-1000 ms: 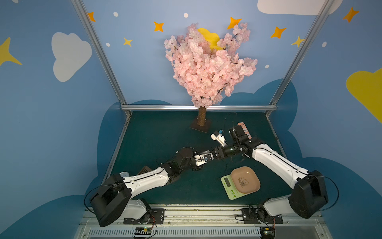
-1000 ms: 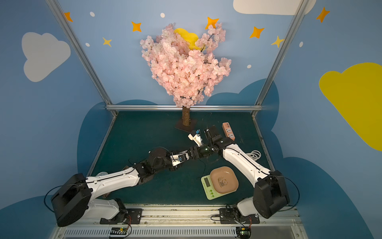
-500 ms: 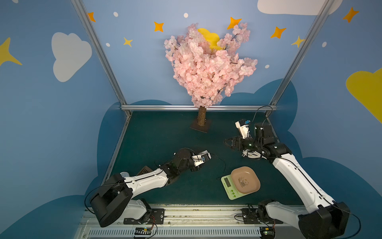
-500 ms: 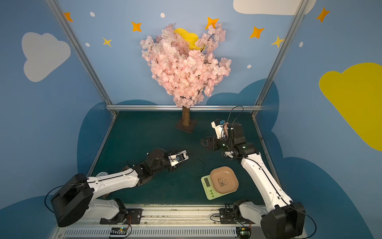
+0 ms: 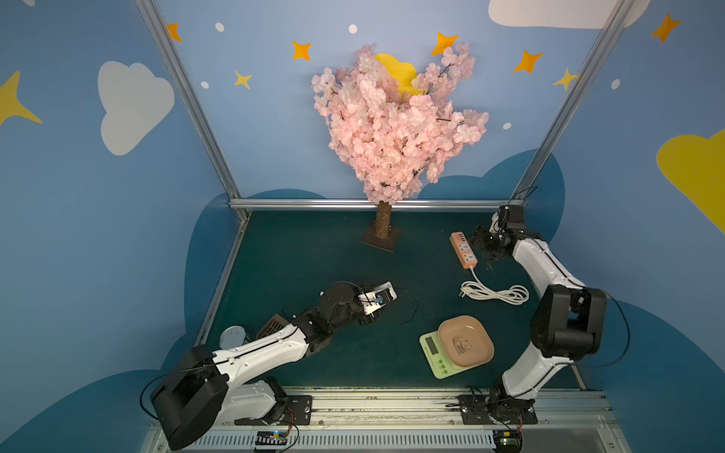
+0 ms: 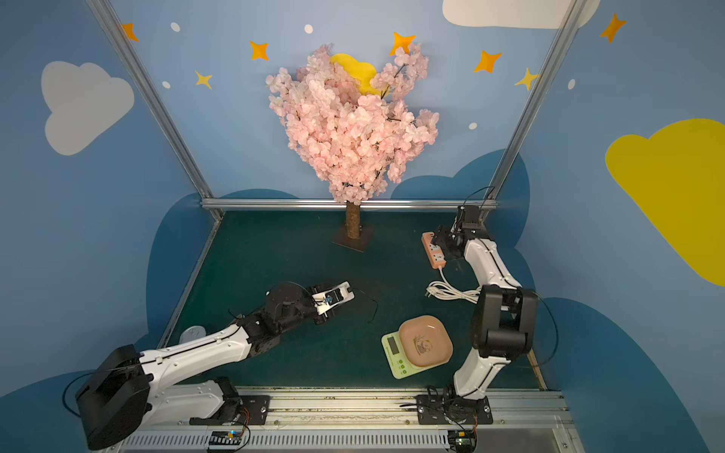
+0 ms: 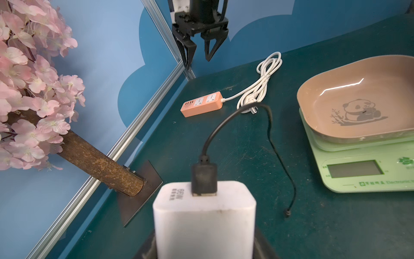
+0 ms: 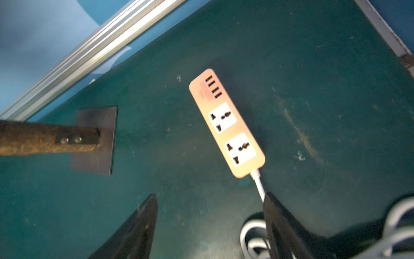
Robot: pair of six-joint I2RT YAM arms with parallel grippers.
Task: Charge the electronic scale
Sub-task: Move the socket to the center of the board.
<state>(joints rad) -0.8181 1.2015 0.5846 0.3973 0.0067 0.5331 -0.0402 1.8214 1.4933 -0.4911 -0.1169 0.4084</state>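
Note:
The electronic scale (image 5: 435, 353) is pale green and carries a pinkish-tan panda tray (image 5: 465, 339). It stands at the front right of the green mat, also seen in the other top view (image 6: 396, 355) and in the left wrist view (image 7: 358, 172). Mid-table, my left gripper (image 5: 382, 299) (image 7: 205, 246) is shut on a white charger block (image 7: 205, 219). A black cable (image 7: 270, 125) is plugged into the block, and its free end (image 7: 287, 214) lies on the mat short of the scale. My right gripper (image 8: 210, 196) (image 6: 443, 240) hangs open and empty over the mat beside the orange power strip (image 8: 226, 123) (image 5: 463, 250).
The strip's white cord (image 5: 494, 292) lies coiled between the strip and the scale. A pink blossom tree on a metal base plate (image 5: 382, 240) stands at the back centre. A grey disc (image 5: 233, 336) and a brown item (image 5: 272, 325) sit by the left arm. Aluminium rails border the mat.
My right arm has pulled away from the left gripper at mid-table and swung to the far right beside the power strip. The left arm has shifted a little, still holding the charger.

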